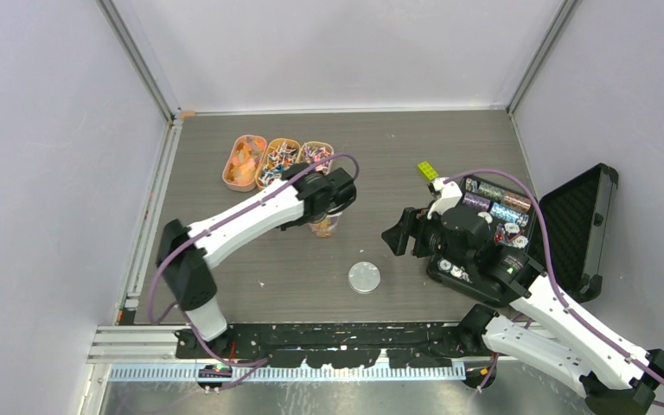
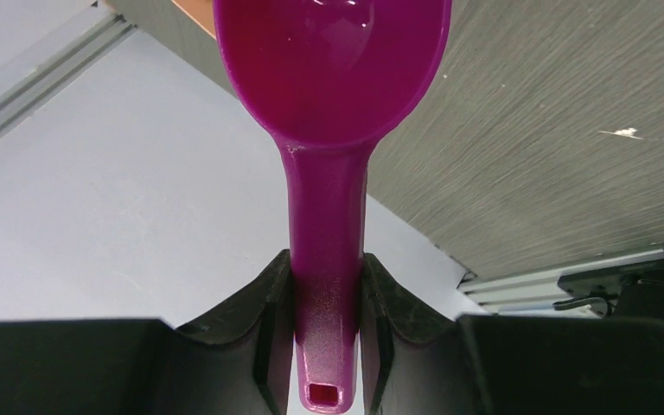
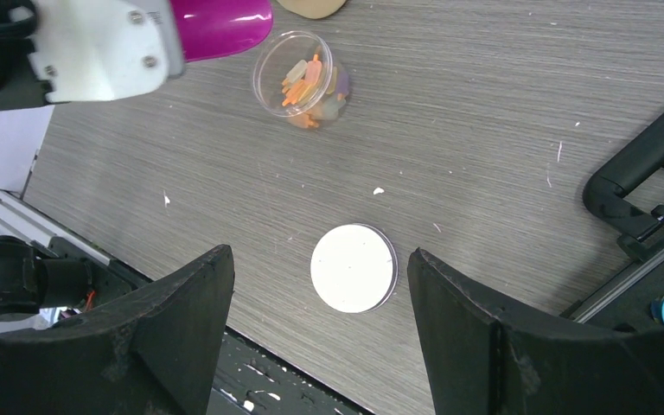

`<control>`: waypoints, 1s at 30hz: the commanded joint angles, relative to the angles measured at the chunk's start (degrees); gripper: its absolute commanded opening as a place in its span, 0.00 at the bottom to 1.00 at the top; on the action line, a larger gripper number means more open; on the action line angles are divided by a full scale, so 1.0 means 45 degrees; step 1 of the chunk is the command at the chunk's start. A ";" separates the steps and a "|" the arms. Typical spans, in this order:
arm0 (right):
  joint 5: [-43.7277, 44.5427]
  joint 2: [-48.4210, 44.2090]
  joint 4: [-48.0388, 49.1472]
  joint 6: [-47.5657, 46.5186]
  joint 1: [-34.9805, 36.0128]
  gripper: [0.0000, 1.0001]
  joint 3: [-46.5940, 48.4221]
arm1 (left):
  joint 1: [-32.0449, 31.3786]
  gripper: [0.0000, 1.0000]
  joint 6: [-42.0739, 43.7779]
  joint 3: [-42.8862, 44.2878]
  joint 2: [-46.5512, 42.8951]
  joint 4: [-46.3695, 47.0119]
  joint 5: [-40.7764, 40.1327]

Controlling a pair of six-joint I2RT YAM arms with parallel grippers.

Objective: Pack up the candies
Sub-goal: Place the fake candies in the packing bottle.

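Three peach oval trays at the back hold the candies, orange in the left one, mixed colours in the others. A small clear jar with several candies inside stands on the table; in the top view the jar sits just under my left gripper. That gripper is shut on the handle of a magenta scoop, whose bowl looks empty. My right gripper is open and empty above the round white lid, which also shows in the top view.
An open black case with rolls of poker chips lies at the right under my right arm. A yellow-green toy brick sits behind it. The table's near edge and rail run just below the lid.
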 commanded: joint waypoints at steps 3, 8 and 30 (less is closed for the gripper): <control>-0.0174 -0.0263 0.1109 0.0477 0.0006 0.78 -0.0230 | 0.0319 0.00 0.1042 -0.2410 -0.3314 0.3284 0.1546; -0.0486 -0.0147 0.1947 0.0986 0.0008 0.77 -0.0359 | 0.1219 0.00 0.1010 -0.3392 -0.5224 0.4794 0.4441; -0.1304 0.6501 0.8455 0.6945 -0.0422 0.61 0.1666 | 0.2841 0.00 -0.0743 -0.5852 -0.8728 0.5987 1.1044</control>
